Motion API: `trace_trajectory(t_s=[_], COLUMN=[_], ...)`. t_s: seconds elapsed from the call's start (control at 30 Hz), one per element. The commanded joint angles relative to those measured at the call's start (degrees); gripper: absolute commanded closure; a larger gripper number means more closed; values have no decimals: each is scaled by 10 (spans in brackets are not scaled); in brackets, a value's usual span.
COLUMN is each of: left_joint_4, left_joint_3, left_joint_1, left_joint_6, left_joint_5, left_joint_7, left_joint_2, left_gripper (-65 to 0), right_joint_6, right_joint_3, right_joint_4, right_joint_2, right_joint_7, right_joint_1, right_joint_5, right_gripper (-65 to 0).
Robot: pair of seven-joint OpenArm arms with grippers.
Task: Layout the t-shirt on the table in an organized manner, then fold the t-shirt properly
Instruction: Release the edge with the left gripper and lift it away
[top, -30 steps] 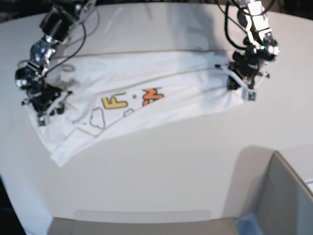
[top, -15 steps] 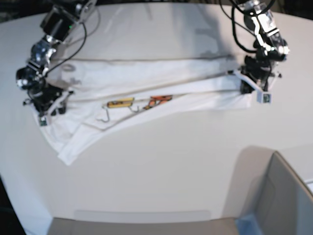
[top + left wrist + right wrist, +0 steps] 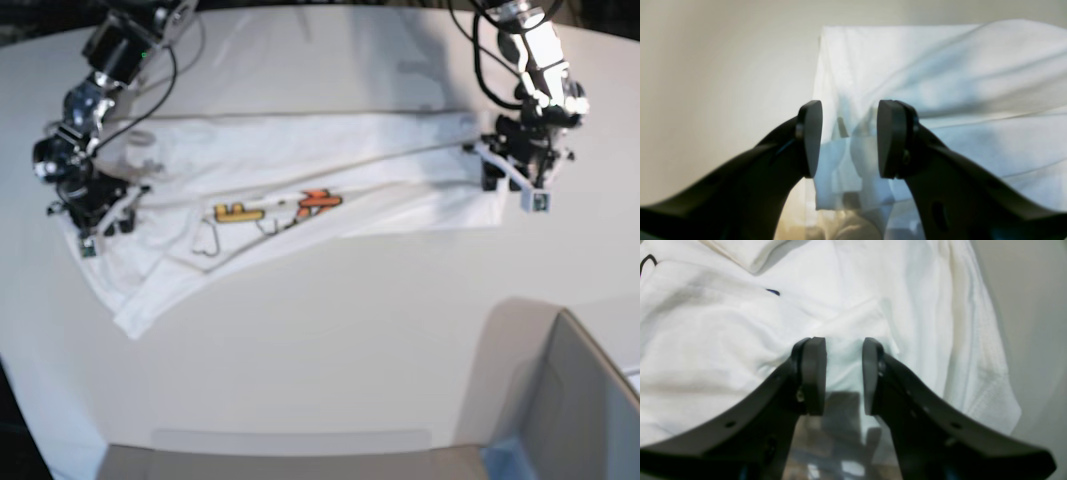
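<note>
Taking the t-shirt (image 3: 300, 180) as the landmark: nearest the base camera, a grey box corner (image 3: 575, 400) sits well clear of the shirt's near hem, on the table (image 3: 330, 340). The shirt itself lies across the table in a long band, folded lengthwise and still creased, with yellow and orange lettering (image 3: 275, 208) showing along its near fold (a black outlined doodle sits just beside the yellow letter). One loose corner trails toward the camera at the base view's left end.

At that same end, the right gripper (image 3: 843, 373) is held above the shirt. Its jaws are partly apart with a ridge of white cloth visible between the pads (image 3: 813, 373); whether the pads actually pinch that cloth I cannot tell. A small dark mark (image 3: 772, 291) shows on the fabric beyond it.

At the shirt's opposite end, the left gripper (image 3: 848, 136) hovers at the edge of the cloth with its jaws parted and a clear gap between the pads (image 3: 888, 140); the shirt's corner lies under and beyond them, apparently ungripped.

Beyond the shirt's far edge, bare tabletop runs to the curved rim.
</note>
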Motion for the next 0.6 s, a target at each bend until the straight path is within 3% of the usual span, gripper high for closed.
trace_trajectory(t_s=[0.0, 0.33, 0.57], left_joint_4=[9, -6, -86], left_joint_3=[10, 61, 60], left_joint_1=[-7, -28, -62], left_joint_6=[-1, -1, -1], left_joint_5=[-7, -4, -3], left_joint_7=[-9, -14, -9], left_joint_2=[-5, -7, -8], left_gripper=[-276, -275, -132], right_joint_6=[8, 8, 8], right_joint_3=[-1, -1, 0], right_joint_4=[-3, -3, -3], right_joint_2=[3, 4, 7], right_joint_7=[-38, -38, -38], right_joint_1=[-4, -4, -4], right_joint_5=[-38, -38, -38], right_gripper=[-196, -196, -196])
